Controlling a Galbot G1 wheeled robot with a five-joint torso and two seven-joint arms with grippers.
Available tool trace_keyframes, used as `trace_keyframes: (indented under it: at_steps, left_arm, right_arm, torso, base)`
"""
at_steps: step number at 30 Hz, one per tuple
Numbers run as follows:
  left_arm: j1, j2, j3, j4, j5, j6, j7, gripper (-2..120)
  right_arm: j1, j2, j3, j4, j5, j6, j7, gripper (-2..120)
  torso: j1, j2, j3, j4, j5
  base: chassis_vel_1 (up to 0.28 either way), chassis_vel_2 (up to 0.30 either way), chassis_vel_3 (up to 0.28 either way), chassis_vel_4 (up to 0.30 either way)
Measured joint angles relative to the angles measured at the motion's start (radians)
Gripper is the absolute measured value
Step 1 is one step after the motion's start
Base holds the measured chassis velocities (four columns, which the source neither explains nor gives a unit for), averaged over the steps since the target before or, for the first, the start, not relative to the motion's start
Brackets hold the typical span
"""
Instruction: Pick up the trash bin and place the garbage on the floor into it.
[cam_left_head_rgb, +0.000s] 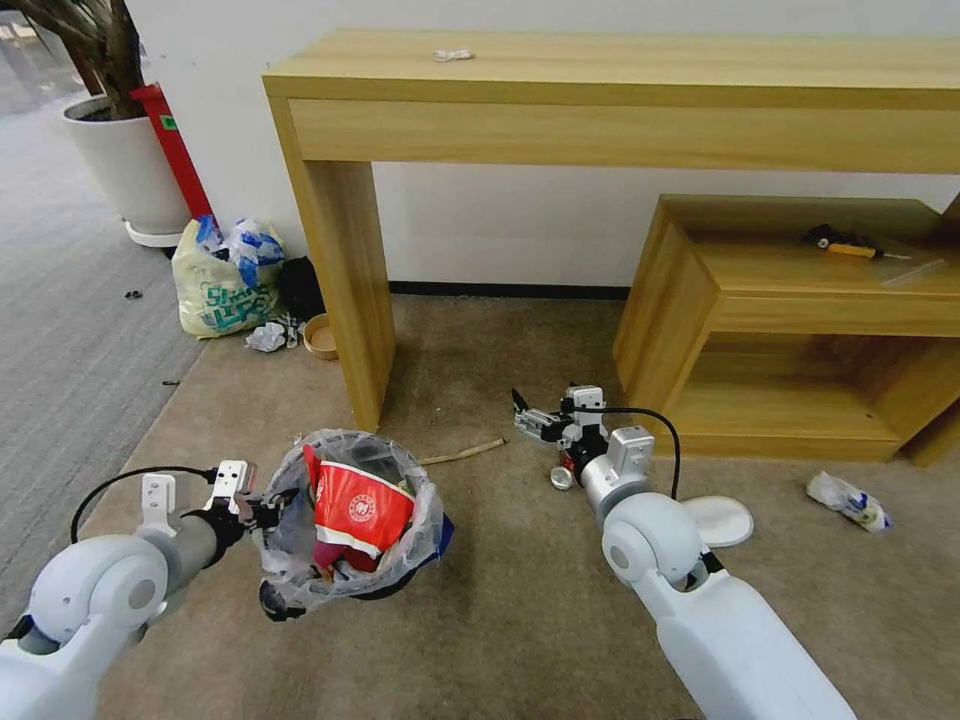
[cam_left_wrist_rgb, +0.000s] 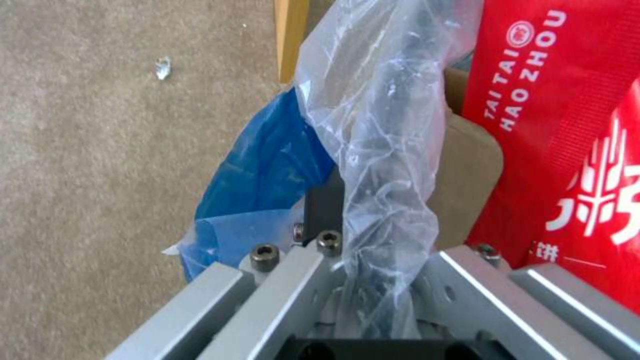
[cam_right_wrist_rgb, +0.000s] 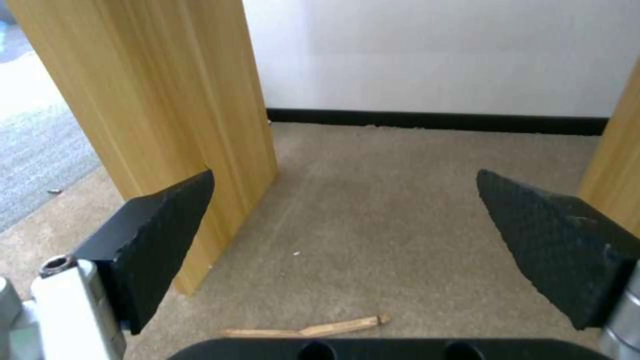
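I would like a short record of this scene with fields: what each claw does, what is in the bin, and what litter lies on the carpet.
left claw: shut on the rim of the trash bin, held above the floor
right claw: open, holding nothing, well above the carpet between the desk leg and the shelf unit
bin contents: red food bag among other items
litter on the carpet: wooden stick, crushed can, white slipper, crumpled plastic
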Motion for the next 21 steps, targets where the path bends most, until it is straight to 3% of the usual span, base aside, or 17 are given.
trace_keyframes:
  at_steps: [21]
  left_arm:
    - [0.002, -0.009, 0.001, 0.0, 0.007, 0.0, 0.005, 0]
  right_arm:
    - [-0.003, 0.009, -0.003, -0.009, -0.003, -0.001, 0.019, 100]
  torso:
    - [0.0, 0.0, 0.0, 0.0002, 0.0]
  base:
    - [-0.003, 0.143, 0.006, -0.139]
